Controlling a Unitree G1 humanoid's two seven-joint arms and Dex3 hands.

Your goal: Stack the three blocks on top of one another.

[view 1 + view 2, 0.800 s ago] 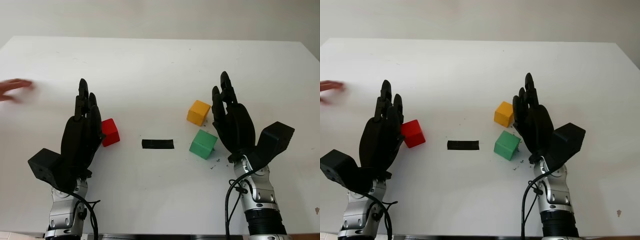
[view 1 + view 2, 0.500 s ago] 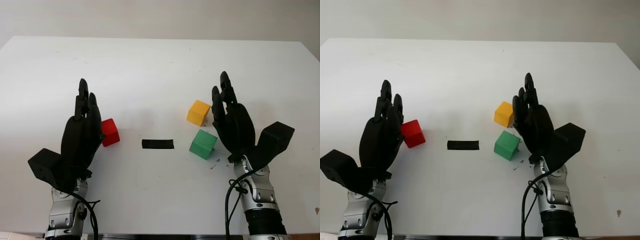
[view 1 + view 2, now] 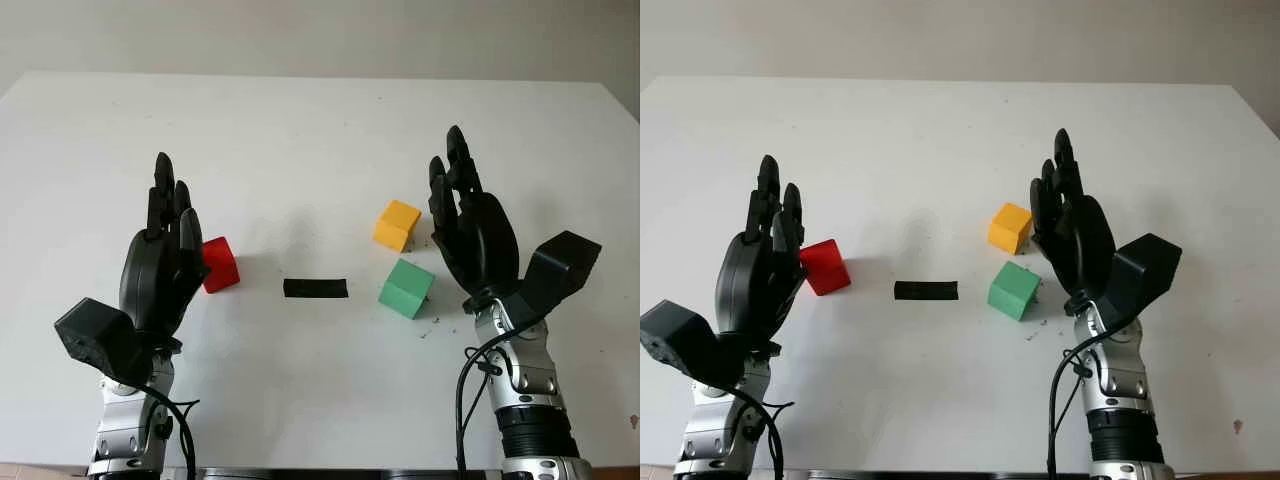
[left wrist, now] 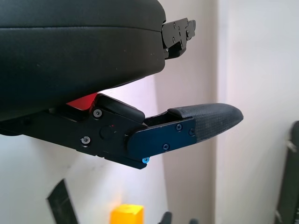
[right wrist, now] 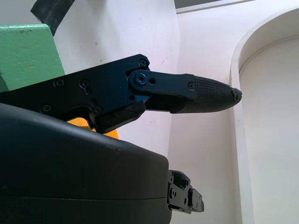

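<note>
Three blocks lie apart on the white table [image 3: 300, 130]. The red block [image 3: 220, 264] sits left of centre, just right of my open left hand [image 3: 165, 215], which hangs above the table beside it. The yellow block [image 3: 397, 225] and the green block [image 3: 406, 288] sit right of centre, close together, green nearer to me. My open right hand [image 3: 455, 190] is raised just to the right of both. In the right wrist view the green block [image 5: 25, 53] shows past the hand, with a sliver of the yellow block [image 5: 110, 134].
A short strip of black tape [image 3: 316, 288] is stuck to the table between the red and green blocks. Small dark specks [image 3: 430, 325] lie near the green block. Wide bare table stretches behind the blocks to the far edge.
A person's hand at the far left edge has withdrawn from view. Both my hands have lifted slightly; the right one shifted a little to the right. The blocks have not moved.
</note>
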